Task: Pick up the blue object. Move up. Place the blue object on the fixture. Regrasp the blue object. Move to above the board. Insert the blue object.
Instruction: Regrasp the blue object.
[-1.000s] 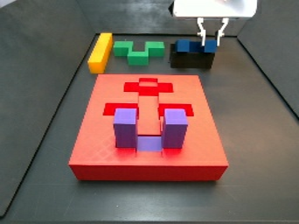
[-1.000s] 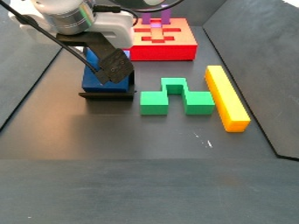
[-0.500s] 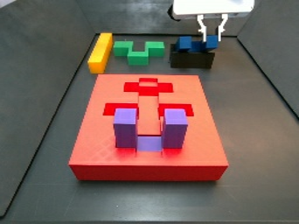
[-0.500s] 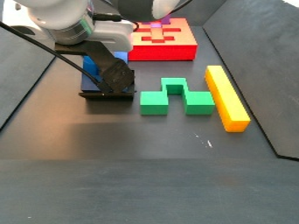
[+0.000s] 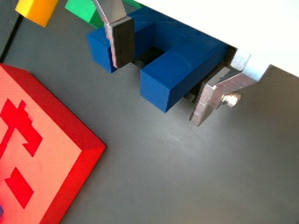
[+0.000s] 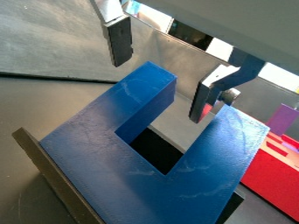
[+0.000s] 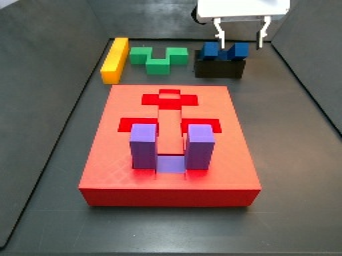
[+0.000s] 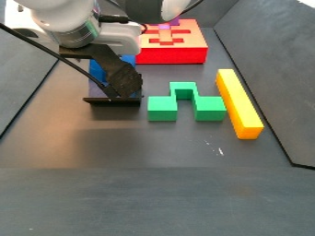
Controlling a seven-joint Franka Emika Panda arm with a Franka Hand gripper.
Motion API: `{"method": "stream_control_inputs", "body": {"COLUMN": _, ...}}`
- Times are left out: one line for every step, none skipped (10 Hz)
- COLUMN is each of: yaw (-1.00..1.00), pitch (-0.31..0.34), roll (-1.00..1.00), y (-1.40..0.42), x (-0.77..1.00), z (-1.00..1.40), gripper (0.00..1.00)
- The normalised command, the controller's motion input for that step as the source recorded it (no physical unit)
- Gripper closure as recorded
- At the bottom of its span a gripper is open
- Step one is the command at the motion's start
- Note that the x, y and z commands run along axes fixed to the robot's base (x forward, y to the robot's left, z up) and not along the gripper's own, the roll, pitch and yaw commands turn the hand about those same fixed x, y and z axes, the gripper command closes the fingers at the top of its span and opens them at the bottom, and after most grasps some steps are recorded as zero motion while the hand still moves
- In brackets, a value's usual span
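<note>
Dark grey desk: the gripper hangs over the fixture at the far edge.
Its fingers stand apart, straddling the blue object without touching it. That dark blue U-shaped block sits on the fixture, prongs up. Nearby lie a green block and a yellow bar; the red board holds a purple U-shaped block.

No text, label, brand, number or sign can be read on anything in these views.
</note>
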Motion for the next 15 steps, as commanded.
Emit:
{"method": "stream_control_inputs", "body": {"yaw": 0.00, "pitch": -0.051, "roll": 0.19, "y": -0.01, "x": 0.00, "z": 0.32, "gripper": 0.00}}
{"method": "stream_control_inputs", "body": {"yaw": 0.11, "pitch": 0.026, "roll": 0.17, "y": 0.02, "x": 0.21, "z": 0.73, "gripper": 0.00}}
{"method": "stream_control_inputs", "body": {"yaw": 0.09, "pitch": 0.117, "roll": 0.19, "y": 0.02, "x": 0.33, "z": 0.83, "gripper": 0.00}}
{"method": "stream_control_inputs", "body": {"yaw": 0.06, "pitch": 0.114, "roll": 0.39, "y": 0.00, "x": 0.27, "z": 0.79, "gripper": 0.00}}
{"method": "stream_control_inputs", "body": {"yaw": 0.00, "pitch": 0.026, "roll": 0.97, "y": -0.11, "x": 0.08, "z": 0.51, "gripper": 0.00}}
{"method": "stream_control_inputs", "body": {"yaw": -0.07, "pitch": 0.000, "roll": 1.00, "y": -0.32, "x": 0.00, "z": 0.23, "gripper": 0.00}}
{"method": "stream_control_inputs", "body": {"yaw": -0.09, "pitch": 0.000, "roll": 1.00, "y": -0.37, "x": 0.00, "z": 0.19, "gripper": 0.00}}
{"method": "stream_control_inputs", "body": {"yaw": -0.10, "pitch": 0.000, "roll": 1.00, "y": -0.37, "x": 0.00, "z": 0.15, "gripper": 0.00}}
{"method": "stream_control_inputs", "body": {"yaw": -0.11, "pitch": 0.000, "roll": 1.00, "y": -0.35, "x": 0.00, "z": 0.13, "gripper": 0.00}}
{"method": "stream_control_inputs", "body": {"yaw": -0.09, "pitch": 0.000, "roll": 1.00, "y": -0.35, "x": 0.00, "z": 0.15, "gripper": 0.00}}
{"method": "stream_control_inputs", "body": {"yaw": -0.05, "pitch": 0.020, "roll": 1.00, "y": -0.34, "x": 0.02, "z": 0.29, "gripper": 0.00}}
{"method": "stream_control_inputs", "body": {"yaw": -0.03, "pitch": 0.037, "roll": 1.00, "y": -0.33, "x": 0.06, "z": 0.33, "gripper": 0.00}}
{"method": "stream_control_inputs", "body": {"yaw": -0.06, "pitch": 0.020, "roll": 1.00, "y": -0.31, "x": 0.08, "z": 0.14, "gripper": 0.00}}
{"method": "stream_control_inputs", "body": {"yaw": -0.09, "pitch": 0.000, "roll": 1.00, "y": -0.30, "x": 0.09, "z": 0.03, "gripper": 0.00}}
{"method": "stream_control_inputs", "body": {"yaw": -0.09, "pitch": 0.000, "roll": 1.00, "y": -0.30, "x": 0.10, "z": 0.02, "gripper": 0.00}}
